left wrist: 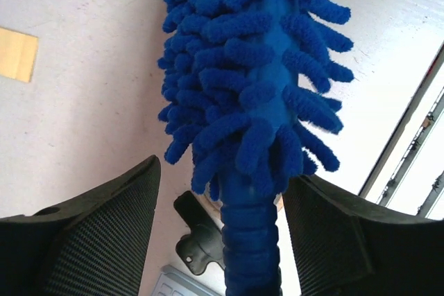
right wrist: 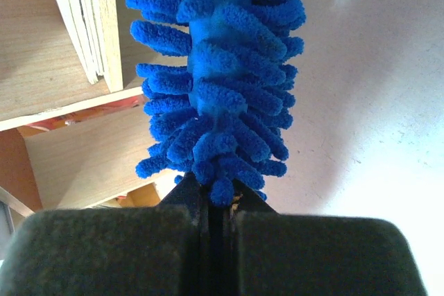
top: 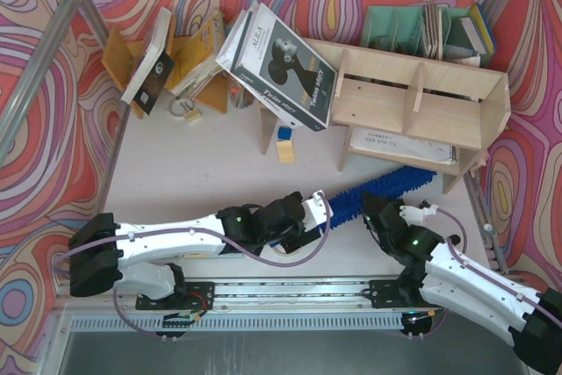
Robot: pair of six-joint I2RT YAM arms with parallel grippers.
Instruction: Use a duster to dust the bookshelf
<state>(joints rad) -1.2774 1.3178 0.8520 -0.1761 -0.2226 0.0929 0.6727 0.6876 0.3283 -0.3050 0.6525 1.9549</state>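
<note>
The blue fluffy duster (top: 395, 183) lies slantwise over the table in front of the pale plywood bookshelf (top: 413, 98), its far end at the lower tier. My left gripper (top: 320, 208) stands open around the dark blue handle (left wrist: 250, 240), with a gap on each side of it. The bristles (left wrist: 250, 67) stretch away from the jaws. My right gripper (top: 378, 212) is shut on the duster (right wrist: 215, 88) further along, and bristles poke out from between its closed fingers (right wrist: 218, 195). The shelf boards (right wrist: 41, 67) fill the left of the right wrist view.
A large black-and-white book (top: 281, 63) leans on the shelf's left end. An orange book rack (top: 189, 63) with books stands at the back left, and a green file organizer (top: 413, 31) behind the shelf. Small blue and yellow blocks (top: 284, 142) lie by the shelf leg. A notebook (top: 399, 145) rests on the lower tier.
</note>
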